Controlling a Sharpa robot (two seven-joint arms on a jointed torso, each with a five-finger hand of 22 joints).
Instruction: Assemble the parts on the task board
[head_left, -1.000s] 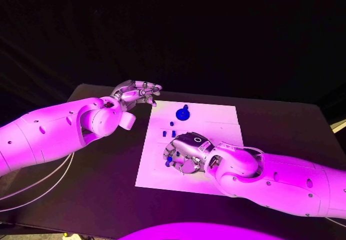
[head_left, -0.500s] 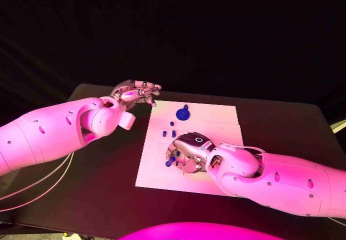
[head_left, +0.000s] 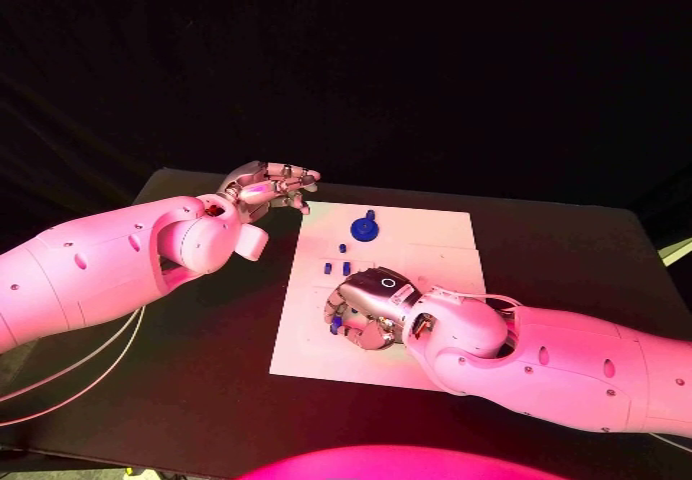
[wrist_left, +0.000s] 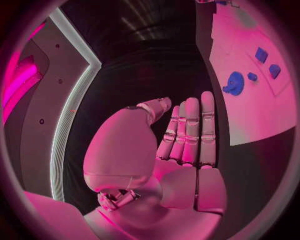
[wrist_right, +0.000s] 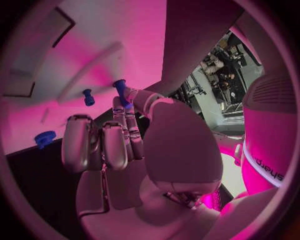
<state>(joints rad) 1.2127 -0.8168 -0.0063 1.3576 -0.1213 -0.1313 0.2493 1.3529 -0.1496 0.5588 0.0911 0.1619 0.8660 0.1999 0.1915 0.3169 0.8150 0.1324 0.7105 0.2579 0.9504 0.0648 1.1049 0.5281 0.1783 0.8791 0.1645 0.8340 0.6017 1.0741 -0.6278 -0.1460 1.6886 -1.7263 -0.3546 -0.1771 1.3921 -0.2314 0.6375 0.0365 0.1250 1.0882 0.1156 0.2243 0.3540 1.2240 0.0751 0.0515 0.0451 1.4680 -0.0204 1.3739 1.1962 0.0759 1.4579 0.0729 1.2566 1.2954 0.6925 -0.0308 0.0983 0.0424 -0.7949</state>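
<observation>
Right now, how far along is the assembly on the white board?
Early, by the look of it. On the white task board the round blue part and the small blue pieces lie apart. In hand: the right hand pinches a blue peg over the board. The left hand holds nothing, off the board's edge.

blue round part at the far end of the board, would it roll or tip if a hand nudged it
The blue round part looks like a flat disc with a small knob on top, lying on the white task board, so it would probably slide rather than roll. It looks small and rigid, likely light, so a nudge could skid it across the smooth board. Tipping seems unlikely while it lies flat.
</observation>
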